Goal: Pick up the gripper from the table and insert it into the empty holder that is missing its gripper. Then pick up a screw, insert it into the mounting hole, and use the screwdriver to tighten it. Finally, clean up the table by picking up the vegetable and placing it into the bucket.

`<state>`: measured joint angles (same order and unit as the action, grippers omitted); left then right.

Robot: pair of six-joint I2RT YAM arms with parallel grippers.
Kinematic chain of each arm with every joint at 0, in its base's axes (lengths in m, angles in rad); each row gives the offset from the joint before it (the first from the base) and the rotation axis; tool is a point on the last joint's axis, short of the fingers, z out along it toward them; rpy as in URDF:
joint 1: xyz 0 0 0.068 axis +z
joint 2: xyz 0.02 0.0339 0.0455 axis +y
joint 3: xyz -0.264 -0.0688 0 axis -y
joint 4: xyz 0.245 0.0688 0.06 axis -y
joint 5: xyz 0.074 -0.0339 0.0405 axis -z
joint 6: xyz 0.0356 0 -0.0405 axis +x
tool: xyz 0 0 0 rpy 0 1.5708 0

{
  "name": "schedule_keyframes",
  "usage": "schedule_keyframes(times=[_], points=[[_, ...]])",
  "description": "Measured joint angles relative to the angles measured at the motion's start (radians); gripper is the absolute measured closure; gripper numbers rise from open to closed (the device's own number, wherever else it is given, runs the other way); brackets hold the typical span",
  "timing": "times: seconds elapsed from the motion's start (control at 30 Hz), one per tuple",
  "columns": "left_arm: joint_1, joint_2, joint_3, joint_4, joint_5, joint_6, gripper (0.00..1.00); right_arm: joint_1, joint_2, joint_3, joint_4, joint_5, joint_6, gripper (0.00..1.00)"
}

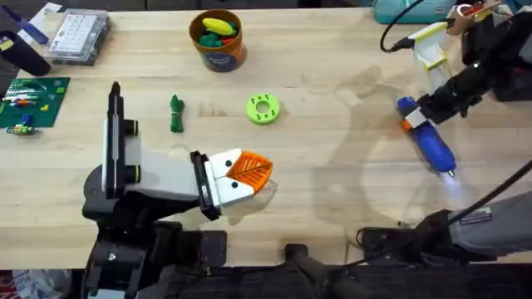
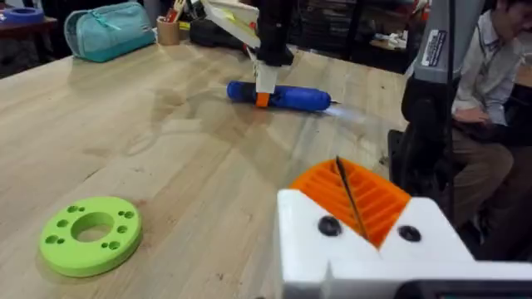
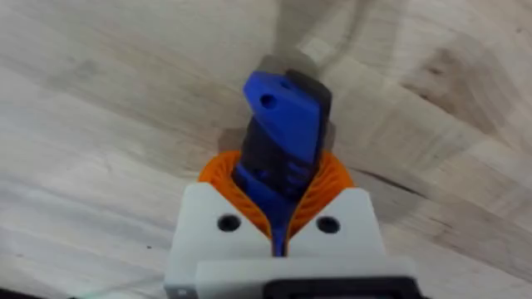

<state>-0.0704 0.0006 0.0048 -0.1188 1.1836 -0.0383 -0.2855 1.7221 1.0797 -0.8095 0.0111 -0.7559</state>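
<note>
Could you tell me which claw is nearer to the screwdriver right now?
Right. The right claw is closed around the screwdriver; the left claw sits far across the table from it.

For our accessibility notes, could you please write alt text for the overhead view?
The right gripper is shut on the blue screwdriver, which lies at the wooden table's right side. At lower left the white holder ends in orange ribbed fingers; behind it lie a dark green vegetable, a lime-green ring and an orange bucket.

Both grippers, left [image 2: 353, 203] and right [image 3: 278, 195], have white blocks, orange ribbed pads, dark screws; arms seemingly black.
</note>
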Motion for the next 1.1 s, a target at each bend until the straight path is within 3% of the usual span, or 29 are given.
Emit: schedule_keyframes(times=[0.23, 1.1], points=[[0.000, 0.000, 0.000, 0.000, 0.000, 0.000, 0.990, 0.006, -0.045, 0.002, -0.071, -0.073, 0.000, 0.972], [0.000, 0.000, 0.000, 0.000, 0.000, 0.000, 0.990, 0.007, -0.515, 0.003, -0.069, -0.487, 0.125, 0.972]])
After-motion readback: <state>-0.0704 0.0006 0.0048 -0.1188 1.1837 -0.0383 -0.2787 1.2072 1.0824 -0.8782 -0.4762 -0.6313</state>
